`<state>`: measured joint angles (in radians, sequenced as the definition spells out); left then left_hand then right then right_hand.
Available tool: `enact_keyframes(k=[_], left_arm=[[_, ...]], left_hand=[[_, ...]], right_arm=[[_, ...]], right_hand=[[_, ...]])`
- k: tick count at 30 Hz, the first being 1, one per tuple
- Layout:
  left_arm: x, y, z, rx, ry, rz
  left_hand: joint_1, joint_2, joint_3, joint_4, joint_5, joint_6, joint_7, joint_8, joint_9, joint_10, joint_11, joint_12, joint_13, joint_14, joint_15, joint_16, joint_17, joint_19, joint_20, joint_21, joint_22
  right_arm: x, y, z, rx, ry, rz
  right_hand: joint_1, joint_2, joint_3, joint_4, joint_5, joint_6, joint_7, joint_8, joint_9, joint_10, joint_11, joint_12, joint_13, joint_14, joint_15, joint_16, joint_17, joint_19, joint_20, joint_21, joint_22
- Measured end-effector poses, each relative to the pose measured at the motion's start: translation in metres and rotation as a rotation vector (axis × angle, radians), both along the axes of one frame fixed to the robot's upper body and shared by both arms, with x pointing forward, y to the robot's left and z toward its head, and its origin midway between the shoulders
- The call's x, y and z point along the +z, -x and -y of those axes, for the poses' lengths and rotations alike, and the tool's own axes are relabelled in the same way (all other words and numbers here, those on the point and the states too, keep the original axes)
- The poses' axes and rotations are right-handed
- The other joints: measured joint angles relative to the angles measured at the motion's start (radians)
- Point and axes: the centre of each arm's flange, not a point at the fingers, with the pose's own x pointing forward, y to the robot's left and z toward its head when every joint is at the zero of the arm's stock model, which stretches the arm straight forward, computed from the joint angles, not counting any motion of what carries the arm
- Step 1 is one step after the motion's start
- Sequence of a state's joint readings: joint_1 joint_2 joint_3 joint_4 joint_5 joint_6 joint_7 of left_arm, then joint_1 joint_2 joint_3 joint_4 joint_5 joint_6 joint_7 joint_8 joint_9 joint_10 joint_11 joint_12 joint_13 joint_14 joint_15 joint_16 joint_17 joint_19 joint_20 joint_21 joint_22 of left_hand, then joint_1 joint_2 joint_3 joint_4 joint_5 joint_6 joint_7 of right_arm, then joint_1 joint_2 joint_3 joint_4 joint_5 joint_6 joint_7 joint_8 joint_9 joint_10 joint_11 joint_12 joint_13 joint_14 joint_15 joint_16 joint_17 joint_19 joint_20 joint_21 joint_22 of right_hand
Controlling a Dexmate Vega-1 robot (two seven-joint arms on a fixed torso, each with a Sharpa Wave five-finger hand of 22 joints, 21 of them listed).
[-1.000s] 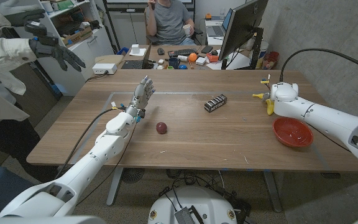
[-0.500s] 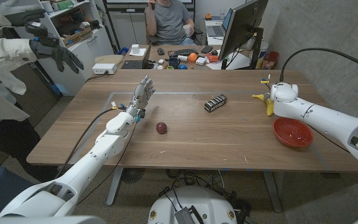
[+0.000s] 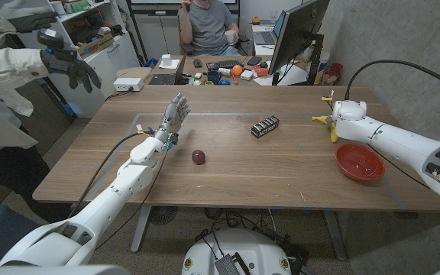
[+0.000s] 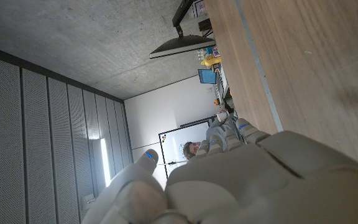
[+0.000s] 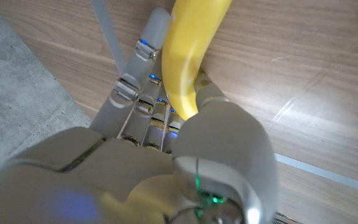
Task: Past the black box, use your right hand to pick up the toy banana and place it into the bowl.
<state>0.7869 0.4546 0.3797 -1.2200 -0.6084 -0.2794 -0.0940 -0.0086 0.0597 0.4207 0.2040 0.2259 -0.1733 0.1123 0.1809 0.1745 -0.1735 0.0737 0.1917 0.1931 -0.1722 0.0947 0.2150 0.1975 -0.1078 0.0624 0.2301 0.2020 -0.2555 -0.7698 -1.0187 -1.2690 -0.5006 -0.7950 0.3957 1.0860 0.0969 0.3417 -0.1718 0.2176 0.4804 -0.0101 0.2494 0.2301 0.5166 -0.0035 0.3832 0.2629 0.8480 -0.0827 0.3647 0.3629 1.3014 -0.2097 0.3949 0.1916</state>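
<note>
Toy banana was gripped in right hand fingers, near bowl; left hand fingers were spread, nothing held.

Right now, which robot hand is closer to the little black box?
Right. The right hand, gripping the toy banana, is somewhat nearer the black box than the left hand, raised across the table.
</note>
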Motion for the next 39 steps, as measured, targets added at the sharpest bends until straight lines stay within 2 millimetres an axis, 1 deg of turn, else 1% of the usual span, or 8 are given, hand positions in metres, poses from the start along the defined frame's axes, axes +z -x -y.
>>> enact_keyframes(k=[5, 8, 11, 14, 16, 21, 29, 39], left_arm=[[0.000, -0.003, 0.000, 0.000, -0.002, -0.005], [0.000, -0.004, 0.001, -0.002, -0.002, -0.006], [0.001, -0.006, 0.000, -0.002, -0.004, -0.008], [0.001, -0.007, 0.001, -0.002, -0.004, -0.009], [0.001, -0.008, 0.001, -0.002, -0.004, -0.010], [0.001, -0.009, 0.001, -0.003, -0.007, -0.012], [0.002, -0.010, 0.002, -0.006, -0.008, -0.011], [0.002, -0.009, 0.002, -0.009, -0.008, -0.007]], left_hand=[[0.000, 0.000, 0.000, 0.000, 0.000, 0.000, 0.000, 0.000, 0.000, 0.000, 0.000, 0.000, 0.000, 0.000, 0.000, 0.000, 0.000, 0.000, 0.000, 0.000, 0.000], [0.000, 0.000, 0.000, 0.000, 0.000, 0.000, 0.000, 0.000, 0.000, 0.000, 0.000, 0.000, 0.000, 0.000, 0.000, 0.000, 0.000, 0.000, 0.000, 0.000, 0.000], [0.000, 0.000, 0.000, 0.000, 0.000, 0.000, 0.000, 0.000, 0.000, 0.000, 0.000, 0.000, 0.000, 0.000, 0.000, 0.000, 0.000, 0.000, 0.000, 0.000, 0.000], [0.000, 0.000, 0.000, 0.000, 0.000, 0.000, 0.000, 0.000, 0.000, 0.000, 0.000, 0.000, 0.000, 0.000, 0.000, 0.000, 0.000, 0.000, 0.000, 0.000, 0.000], [0.000, 0.000, 0.000, 0.000, 0.000, 0.000, 0.000, 0.000, 0.000, 0.000, 0.000, 0.000, 0.000, 0.000, 0.000, 0.000, 0.000, 0.000, 0.000, 0.000, 0.000], [0.000, 0.000, 0.000, 0.000, 0.000, 0.000, 0.000, 0.000, 0.000, 0.000, 0.000, 0.000, 0.000, 0.000, 0.000, 0.000, 0.000, 0.000, 0.000, 0.000, 0.000], [0.000, 0.000, 0.000, 0.000, 0.000, 0.000, 0.000, 0.000, 0.000, 0.000, 0.000, 0.000, 0.000, 0.000, 0.000, 0.000, 0.000, 0.000, 0.000, 0.000, 0.000], [0.000, 0.000, 0.000, 0.000, 0.000, 0.000, 0.000, 0.000, 0.000, 0.000, 0.000, 0.000, 0.000, 0.000, 0.000, 0.000, 0.000, 0.000, 0.000, 0.000, 0.000]], right_arm=[[0.001, -0.003, 0.000, 0.009, -0.011, 0.014], [0.002, -0.004, 0.000, 0.017, -0.011, 0.031], [0.003, -0.005, -0.001, 0.027, -0.010, 0.053], [0.004, -0.006, -0.001, 0.034, -0.009, 0.069], [0.004, -0.005, -0.003, 0.044, -0.009, 0.084], [0.007, -0.004, -0.007, 0.062, -0.003, 0.113], [0.013, 0.001, -0.015, 0.093, 0.007, 0.148], [0.024, 0.009, -0.022, 0.114, 0.028, 0.193]], right_hand=[[0.065, -0.065, 0.018, 0.012, -0.021, 0.083, 0.025, 0.023, 0.033, 0.089, 0.002, 0.094, 0.055, 0.065, 0.044, 0.055, 0.093, 0.005, -0.005, 0.047, 0.023], [0.091, -0.091, 0.027, 0.019, -0.022, 0.139, 0.054, 0.058, 0.060, 0.127, 0.008, 0.151, 0.095, 0.103, 0.068, 0.084, 0.157, 0.005, -0.005, 0.081, 0.035], [0.102, -0.102, 0.027, 0.019, -0.030, 0.167, 0.082, 0.087, 0.082, 0.146, 0.019, 0.194, 0.130, 0.125, 0.086, 0.107, 0.202, 0.011, -0.010, 0.102, 0.041], [0.107, -0.107, 0.027, 0.019, -0.030, 0.183, 0.098, 0.108, 0.098, 0.157, 0.026, 0.221, 0.156, 0.137, 0.091, 0.123, 0.237, 0.011, -0.010, 0.117, 0.048], [0.107, -0.107, 0.025, 0.021, -0.030, 0.192, 0.100, 0.120, 0.105, 0.163, 0.025, 0.233, 0.168, 0.143, 0.093, 0.132, 0.255, 0.011, -0.010, 0.123, 0.050], [0.110, -0.110, 0.021, 0.025, -0.034, 0.203, 0.100, 0.133, 0.116, 0.173, 0.025, 0.247, 0.186, 0.148, 0.092, 0.139, 0.277, 0.011, -0.010, 0.135, 0.050], [0.119, -0.119, 0.017, 0.029, -0.038, 0.226, 0.094, 0.139, 0.127, 0.177, 0.021, 0.256, 0.203, 0.151, 0.095, 0.146, 0.294, 0.011, -0.010, 0.142, 0.053], [0.119, -0.119, 0.013, 0.033, -0.041, 0.228, 0.092, 0.143, 0.136, 0.177, 0.021, 0.268, 0.218, 0.151, 0.095, 0.150, 0.317, 0.011, -0.010, 0.147, 0.054]])
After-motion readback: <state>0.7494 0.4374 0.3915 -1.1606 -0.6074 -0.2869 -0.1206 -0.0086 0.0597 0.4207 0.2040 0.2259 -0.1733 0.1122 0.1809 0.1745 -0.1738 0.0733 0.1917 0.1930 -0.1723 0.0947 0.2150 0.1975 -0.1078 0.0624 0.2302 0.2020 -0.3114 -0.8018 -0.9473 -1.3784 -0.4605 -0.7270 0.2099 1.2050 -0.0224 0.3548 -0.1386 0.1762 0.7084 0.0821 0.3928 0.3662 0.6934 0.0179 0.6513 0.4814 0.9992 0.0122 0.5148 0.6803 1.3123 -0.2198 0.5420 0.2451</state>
